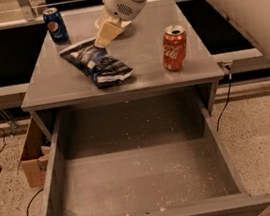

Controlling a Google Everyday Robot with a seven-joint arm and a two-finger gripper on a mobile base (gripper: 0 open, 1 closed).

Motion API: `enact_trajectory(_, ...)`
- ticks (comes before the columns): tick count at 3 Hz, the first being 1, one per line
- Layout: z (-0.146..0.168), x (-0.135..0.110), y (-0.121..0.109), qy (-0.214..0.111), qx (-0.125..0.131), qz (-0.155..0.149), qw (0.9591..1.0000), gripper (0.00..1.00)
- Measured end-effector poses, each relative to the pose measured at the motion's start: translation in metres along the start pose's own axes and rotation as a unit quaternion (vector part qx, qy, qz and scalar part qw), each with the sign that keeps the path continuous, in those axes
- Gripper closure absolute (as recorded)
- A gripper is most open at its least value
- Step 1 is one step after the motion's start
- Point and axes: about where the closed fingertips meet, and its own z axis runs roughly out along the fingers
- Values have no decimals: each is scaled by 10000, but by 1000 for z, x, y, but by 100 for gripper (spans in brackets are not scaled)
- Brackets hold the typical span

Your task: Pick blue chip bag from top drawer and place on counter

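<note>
The blue chip bag (98, 62) lies flat on the counter (145, 73), left of centre, dark navy with white lettering. My gripper (105, 33) hangs well above the bag's far end, its pale fingers (108, 31) open and holding nothing. No fingertip is at or very near the bag's far edge. The top drawer (140, 180) stands pulled fully out below the counter, with only crumbs on its grey floor.
A blue soda can (55, 25) stands at the counter's far left corner. An orange-red soda can (173, 47) stands at the right. My white arm (240, 3) crosses the upper right. A cardboard box (31, 161) and cables lie on the floor at the left.
</note>
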Motion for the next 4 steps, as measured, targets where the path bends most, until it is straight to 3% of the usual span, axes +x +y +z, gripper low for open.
enact_trajectory(1, 2, 0, 1, 1, -17, -4, 10000, 0)
enact_trajectory(2, 2, 0, 1, 1, -17, -4, 10000, 0)
enact_trajectory(3, -25, 7, -2, 3, 289, 206, 9994, 0)
enact_trajectory(4, -81, 41, -11, 2, 968, 934, 9909, 0)
